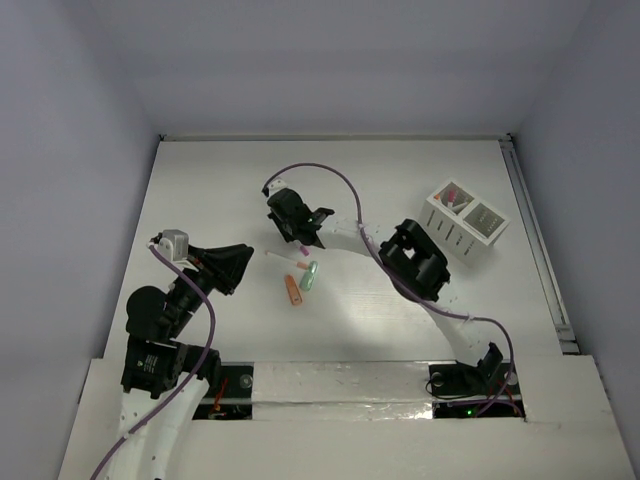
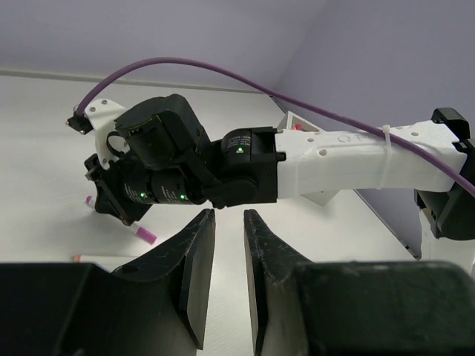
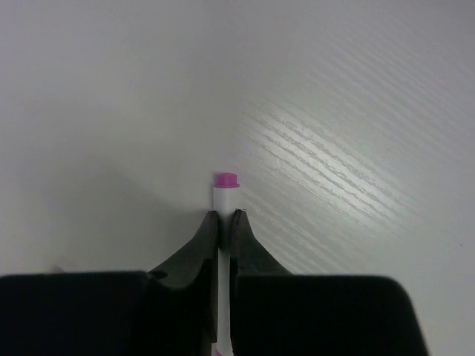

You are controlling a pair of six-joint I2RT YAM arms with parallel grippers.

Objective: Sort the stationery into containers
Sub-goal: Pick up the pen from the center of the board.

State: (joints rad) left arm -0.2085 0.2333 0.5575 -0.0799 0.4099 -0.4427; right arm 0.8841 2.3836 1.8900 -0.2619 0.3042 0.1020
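Right wrist view, we see the right gripper (image 3: 224, 222) clenched on a magenta-tipped white pen (image 3: 225, 199) above the table (image 3: 356, 111), left gripper (image 2: 228, 222) parted and empty, white organiser box (image 1: 465, 222) well apart from the pen, at far right.

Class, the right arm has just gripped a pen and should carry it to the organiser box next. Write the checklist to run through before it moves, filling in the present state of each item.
1. Right gripper jaws closed on the pink-tipped pen: ok.
2. Pen lifted off the table: cannot tell.
3. Left gripper out of the way, jaws apart and empty: ok.
4. Organiser box upright, with a free compartment: ok; one compartment holds something pink, the other looks free.
5. Orange marker and mint-green marker apart from the right gripper: ok.
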